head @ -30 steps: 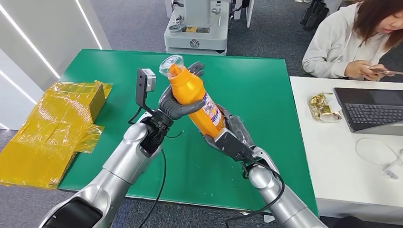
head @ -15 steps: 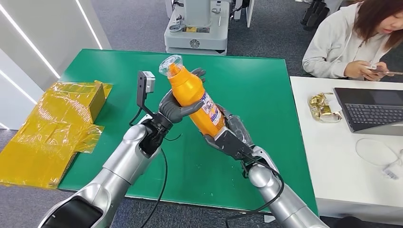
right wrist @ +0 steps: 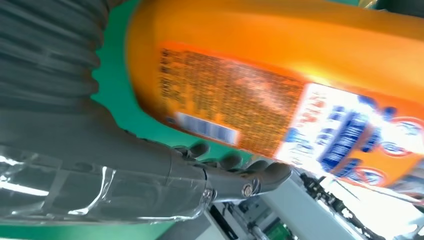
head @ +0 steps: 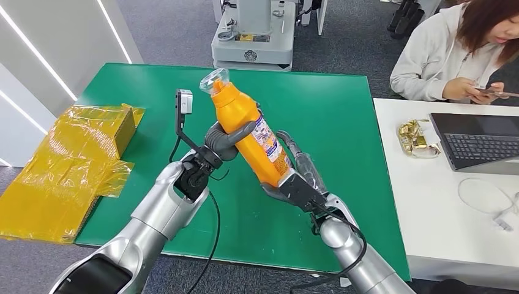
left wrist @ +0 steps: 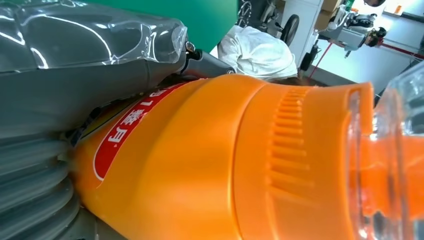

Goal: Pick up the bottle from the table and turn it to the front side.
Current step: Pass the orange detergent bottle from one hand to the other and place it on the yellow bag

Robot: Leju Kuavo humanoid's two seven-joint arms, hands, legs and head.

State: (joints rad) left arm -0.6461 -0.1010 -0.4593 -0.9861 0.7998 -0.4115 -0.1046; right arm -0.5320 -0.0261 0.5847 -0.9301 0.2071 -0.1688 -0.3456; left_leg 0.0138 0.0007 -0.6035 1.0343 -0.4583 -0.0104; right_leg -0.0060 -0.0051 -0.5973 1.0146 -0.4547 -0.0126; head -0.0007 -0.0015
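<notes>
A grey carpeted floor [head: 171, 30] surrounds a green bench [head: 330, 116], with a white wall panel [head: 55, 43] lit by bright strips on the left. Right of it stands a white bench [head: 422, 202] carrying a dark laptop [head: 474, 142], a crumpled gold wrapper [head: 415, 138] and a white cable [head: 486, 199]. Behind that, a seated person [head: 453, 52] in a pale hoodie looks at a phone. A grey machine base [head: 254, 43] stands beyond the green bench's far edge. Yellow plastic-wrapped cardboard [head: 67, 165] lies at the green bench's left edge. Above the middle of the green bench, the orange bottle [head: 248, 128] is held off the surface, tilted, its clear cap [head: 214, 79] uppermost. The left hand [head: 223, 138] wraps its fingers [head: 235, 133] around the bottle's upper body. The right hand [head: 300, 177] is letting go of the base, fingers [head: 294, 147] spread along the far side.
</notes>
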